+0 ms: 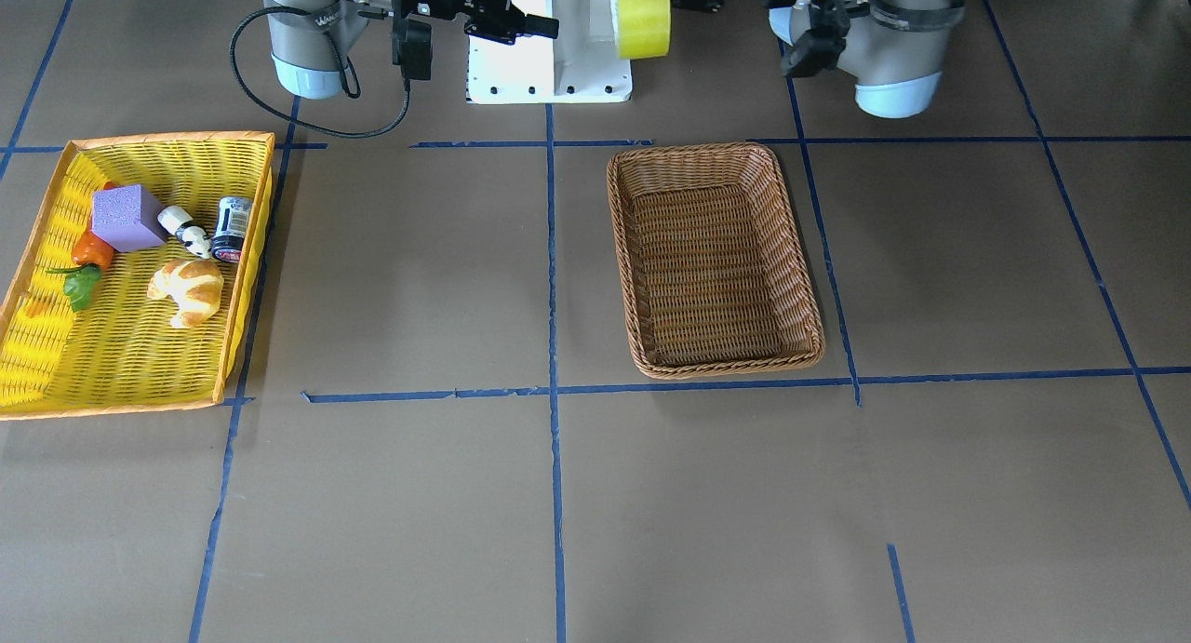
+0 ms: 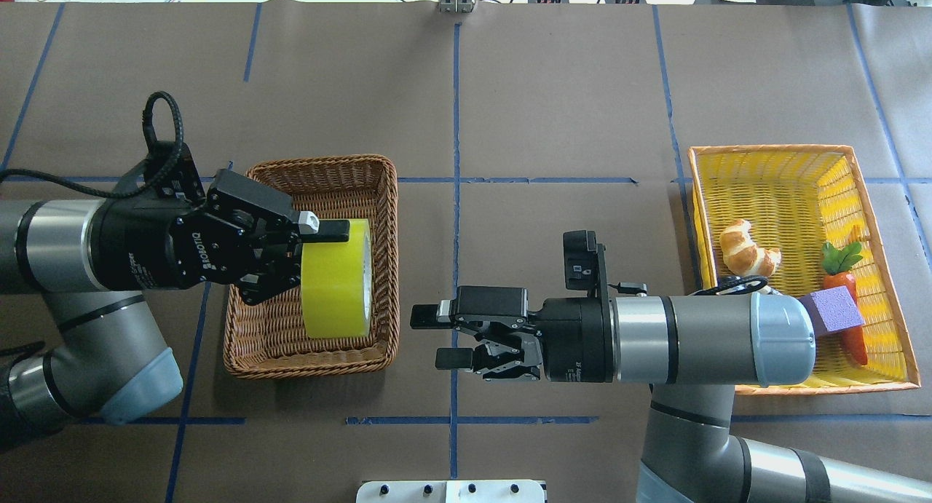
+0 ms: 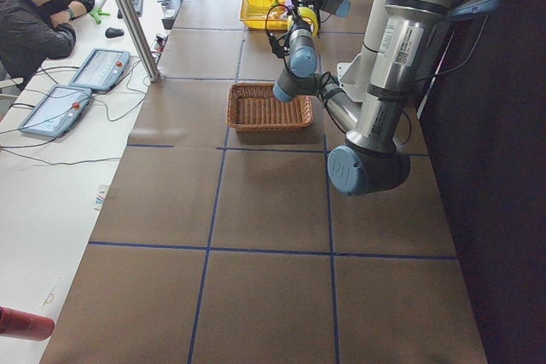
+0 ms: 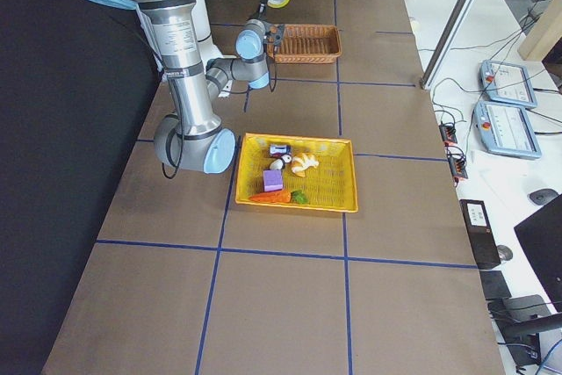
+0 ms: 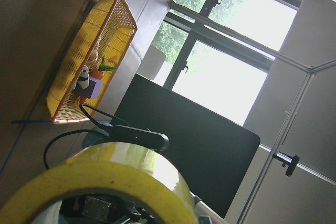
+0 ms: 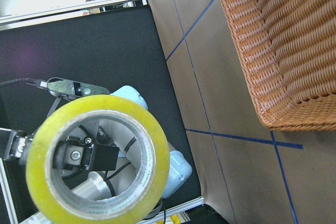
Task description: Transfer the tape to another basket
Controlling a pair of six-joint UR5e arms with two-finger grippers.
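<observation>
My left gripper (image 2: 326, 259) is shut on the tape (image 2: 336, 278), a wide yellow-green roll, and holds it high in the air over the brown wicker basket (image 2: 320, 162). One finger lies on the roll's outside and the other sits inside the core, as the right wrist view shows. The tape also shows in the front view (image 1: 642, 20), the right wrist view (image 6: 97, 158) and the left wrist view (image 5: 110, 179). The wicker basket (image 1: 712, 150) holds nothing. My right gripper (image 2: 437, 337) is open and empty, pointing at the tape from the right of the wicker basket.
A yellow mesh basket (image 2: 764, 151) with an orange rim sits at the table's right. It holds a croissant (image 1: 191, 289), a purple block (image 1: 128, 217), a carrot (image 1: 88, 252), a small jar (image 1: 231, 226) and a small black-and-white figure (image 1: 186, 234). An operator (image 3: 38, 14) sits at a side desk.
</observation>
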